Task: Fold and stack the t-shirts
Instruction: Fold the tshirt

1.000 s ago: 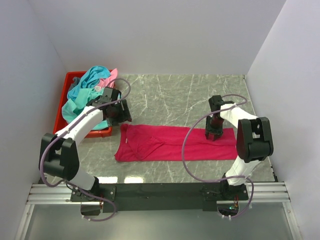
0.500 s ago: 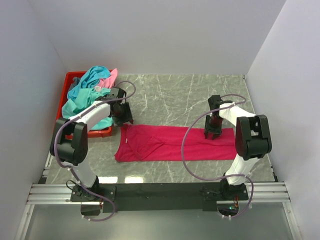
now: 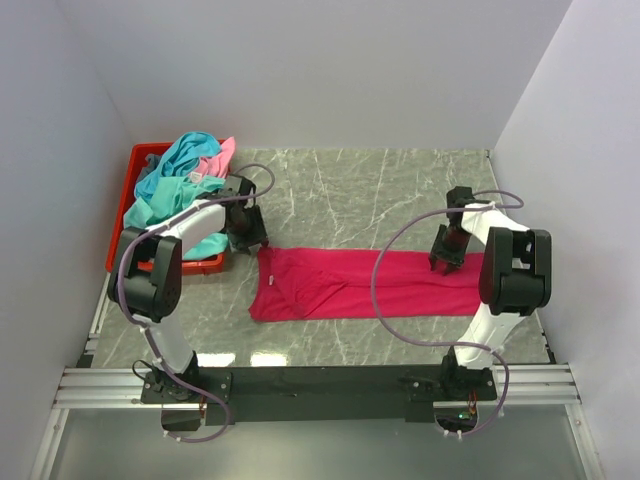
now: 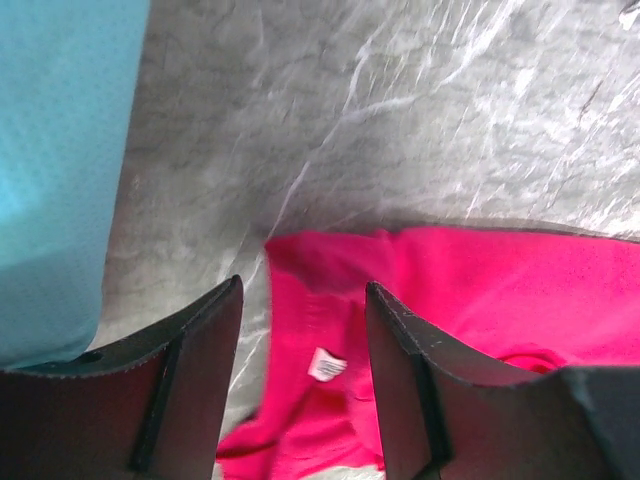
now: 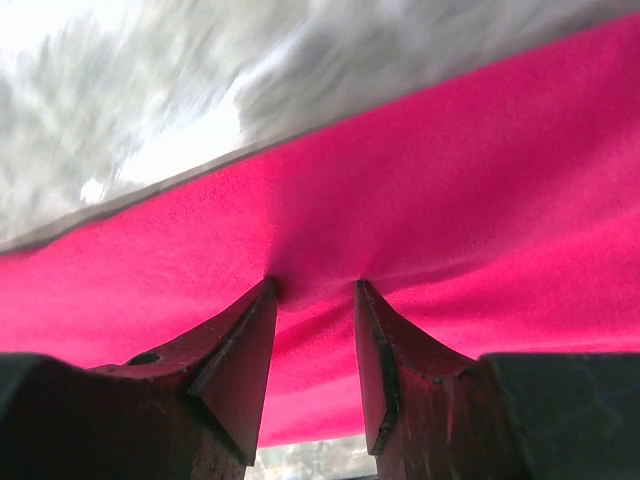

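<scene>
The magenta-red t-shirt [image 3: 360, 285] lies as a long folded strip across the marble table. My right gripper [image 3: 443, 262] stands at its right end; in the right wrist view the fingertips [image 5: 262, 300] press into the cloth [image 5: 400, 180], which bunches between them. My left gripper [image 3: 248, 232] is open just above the strip's left end; the left wrist view shows the shirt [image 4: 480, 290] and its white label [image 4: 326, 364] between the spread fingers [image 4: 400, 330]. Teal [image 3: 175, 175] and light pink [image 3: 222, 155] shirts are heaped in the bin.
The red plastic bin [image 3: 140, 152] stands at the far left, beside my left arm. Teal cloth [image 4: 60, 150] hangs at the left of the left wrist view. White walls close the table [image 3: 380, 190] at the back and both sides.
My right gripper has moved right and the magenta-red shirt slid right with it. My left gripper stayed near the bin, and the shirt's left end now lies under it.
</scene>
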